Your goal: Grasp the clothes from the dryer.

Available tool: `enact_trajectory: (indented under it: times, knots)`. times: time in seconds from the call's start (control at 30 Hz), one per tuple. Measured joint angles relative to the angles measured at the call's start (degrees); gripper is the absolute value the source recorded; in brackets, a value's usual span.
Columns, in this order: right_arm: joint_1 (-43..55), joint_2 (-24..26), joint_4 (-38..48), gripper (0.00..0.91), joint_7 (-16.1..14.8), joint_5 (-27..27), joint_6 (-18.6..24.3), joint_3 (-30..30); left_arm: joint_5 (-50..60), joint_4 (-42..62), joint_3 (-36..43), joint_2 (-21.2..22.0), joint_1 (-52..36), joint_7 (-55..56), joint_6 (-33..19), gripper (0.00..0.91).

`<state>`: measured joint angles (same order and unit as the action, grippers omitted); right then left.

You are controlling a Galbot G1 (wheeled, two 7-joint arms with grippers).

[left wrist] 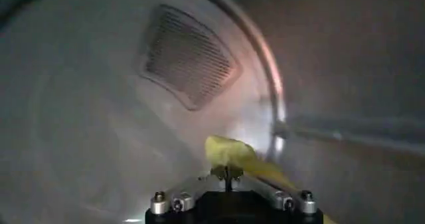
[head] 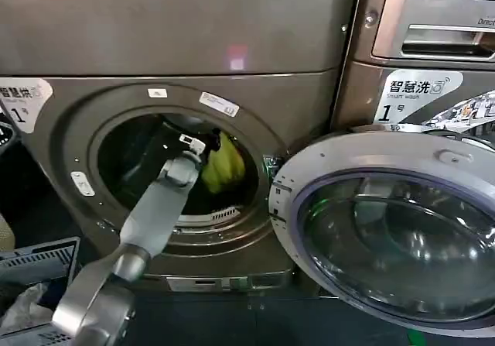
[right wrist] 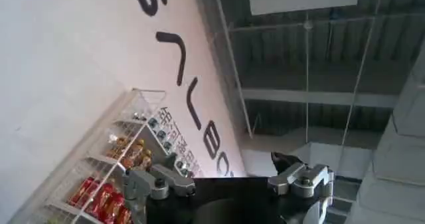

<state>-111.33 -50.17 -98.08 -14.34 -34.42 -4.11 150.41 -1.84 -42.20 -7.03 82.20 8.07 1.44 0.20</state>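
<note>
The dryer (head: 193, 44) is the bronze-grey machine with a round porthole, and its door (head: 402, 238) hangs open to the right. My left arm reaches through the porthole into the drum. The left gripper (head: 203, 146) is shut on the clothes (head: 224, 168), a small yellow-green fabric piece hanging limp from the fingertips above the drum floor. In the left wrist view the clothes (left wrist: 229, 153) bunch at the left gripper (left wrist: 227, 173), with the drum's back wall behind. The right gripper (right wrist: 226, 169) is open, holds nothing and points up at a wall and ceiling.
An LG-branded machine (head: 433, 21) with a drawer stands to the right of the dryer. A grey basket (head: 31, 261) with a white cloth (head: 23, 311) sits on the floor at the lower left. The open door takes up the space at the lower right.
</note>
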Motion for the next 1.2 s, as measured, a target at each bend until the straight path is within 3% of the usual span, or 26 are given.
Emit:
enact_trajectory:
  times: [0.57, 1.2]
  knots:
    - [-1.31, 0.49, 0.56, 0.907, 1.46, 0.06, 1.19, 2.1, -3.69, -17.77, -4.02, 0.62, 13.57, 16.88, -4.39, 0.0]
    - [-2.45, 2.12, 1.4, 0.907, 2.29, -0.77, 1.4, 2.65, -6.24, -21.47, -4.34, 1.5, 17.39, 19.23, -4.46, 0.0]
